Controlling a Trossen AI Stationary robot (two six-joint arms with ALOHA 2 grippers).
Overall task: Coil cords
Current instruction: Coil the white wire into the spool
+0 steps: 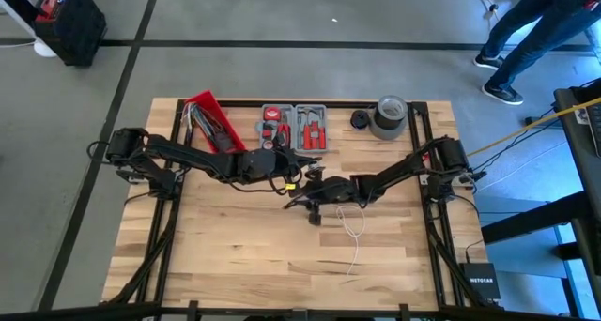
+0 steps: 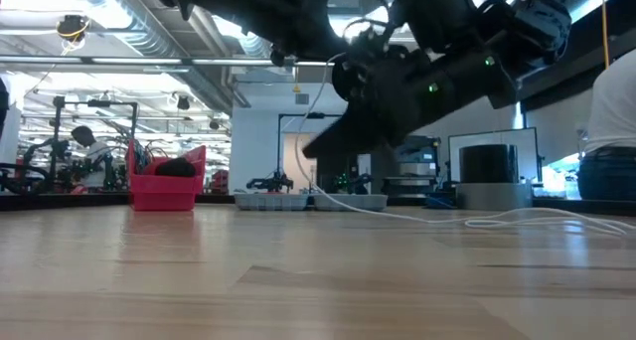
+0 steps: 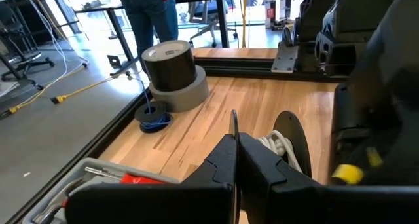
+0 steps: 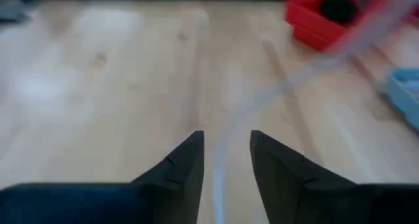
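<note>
White cord (image 1: pixel 354 229) lies on the wooden table (image 1: pixel 235 255), near its middle and well to the front of the grey roll of tape (image 1: pixel 390 117) that stands at the back edge. Its long axis runs from the grippers toward the front edge: it drops from below the right gripper (image 1: pixel 315 208), bends into a small loop, then trails on to a loose end. In the low view the cord (image 2: pixel 497 219) shows as pale strands lying flat on the wood in front of the tape roll (image 2: pixel 487 181), with one strand rising to the dark arms overhead.

The right gripper (image 4: pixel 226 160) has its two fingers set apart with a clear gap, and a blurred pale strand of the cord (image 4: pixel 275 96) runs through that gap lengthwise, away toward the red bin (image 4: pixel 327 14); whether the fingers touch it cannot be told.

The left gripper (image 3: pixel 236 160) has its fingers pressed together, tips meeting in a thin line, with white cord (image 3: pixel 278 145) wound on a black spool that they hold up by its rim; whether a strand is pinched between them cannot be told. It sits just behind and above the right gripper, in front of the grey tool trays (image 1: pixel 294 127) beside the tape roll
</note>
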